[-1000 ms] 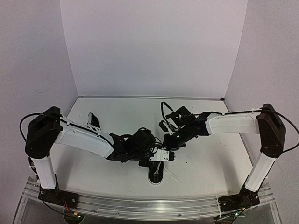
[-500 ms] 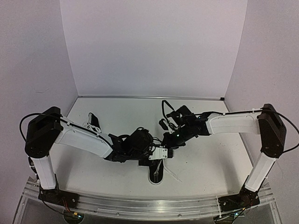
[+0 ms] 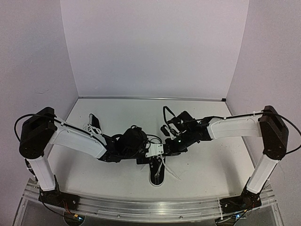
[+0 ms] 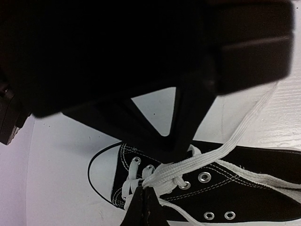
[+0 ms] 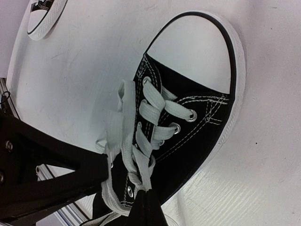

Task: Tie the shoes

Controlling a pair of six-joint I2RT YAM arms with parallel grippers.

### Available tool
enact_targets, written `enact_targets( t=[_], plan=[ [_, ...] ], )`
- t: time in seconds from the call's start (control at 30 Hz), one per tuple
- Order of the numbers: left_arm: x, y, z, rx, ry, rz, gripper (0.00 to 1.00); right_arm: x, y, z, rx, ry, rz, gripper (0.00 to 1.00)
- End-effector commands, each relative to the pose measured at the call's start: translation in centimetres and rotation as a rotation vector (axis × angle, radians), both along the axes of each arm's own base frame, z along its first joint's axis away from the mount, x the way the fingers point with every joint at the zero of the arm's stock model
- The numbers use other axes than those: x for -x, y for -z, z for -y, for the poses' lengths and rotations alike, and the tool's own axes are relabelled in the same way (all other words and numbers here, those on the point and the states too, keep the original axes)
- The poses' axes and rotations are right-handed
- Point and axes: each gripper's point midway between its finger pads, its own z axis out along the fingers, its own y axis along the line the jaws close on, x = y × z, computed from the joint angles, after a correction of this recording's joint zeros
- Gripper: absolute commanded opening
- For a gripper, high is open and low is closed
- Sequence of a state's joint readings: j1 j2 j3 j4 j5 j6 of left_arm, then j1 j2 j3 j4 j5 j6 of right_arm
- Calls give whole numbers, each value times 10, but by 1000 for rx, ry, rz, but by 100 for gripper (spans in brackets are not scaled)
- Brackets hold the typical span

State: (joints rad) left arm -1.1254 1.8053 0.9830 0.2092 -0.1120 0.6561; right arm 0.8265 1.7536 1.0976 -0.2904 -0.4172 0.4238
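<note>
"Which shoe are they on?"

"The black sneaker [image 3: 157, 175] nearest us, mid-counter [image 3: 211, 165], with its white toe towards the near edge and its laces [image 4: 197, 160] crossed over the eyelets."

"And the fingers?"

"Both sets are down over it, tips close together. The left fingers [image 4: 144, 205] are clenched on the laces at the crossing, and one strand runs off tight. The right fingers [image 5: 148, 207] are pinched on the laces too."

"The other shoe?"

"The second sneaker [image 3: 93, 123] lies farther back on the left, behind the left arm [image 3: 75, 139]."
</note>
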Motion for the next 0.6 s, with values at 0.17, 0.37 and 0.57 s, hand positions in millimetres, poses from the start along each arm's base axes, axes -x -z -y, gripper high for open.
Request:
enact_targets(
  t=[0.17, 0.37, 0.57],
  plan=[
    [0, -24, 11, 119, 9, 2, 0, -6, -31, -3, -79, 35, 56, 0],
    [3, -15, 14, 116, 23, -15, 0, -8, -32, 0, -89, 53, 52, 0],
    [4, -5, 16, 107, 33, -20, 0, -9, -33, 5, -91, 72, 53, 0]
  ],
)
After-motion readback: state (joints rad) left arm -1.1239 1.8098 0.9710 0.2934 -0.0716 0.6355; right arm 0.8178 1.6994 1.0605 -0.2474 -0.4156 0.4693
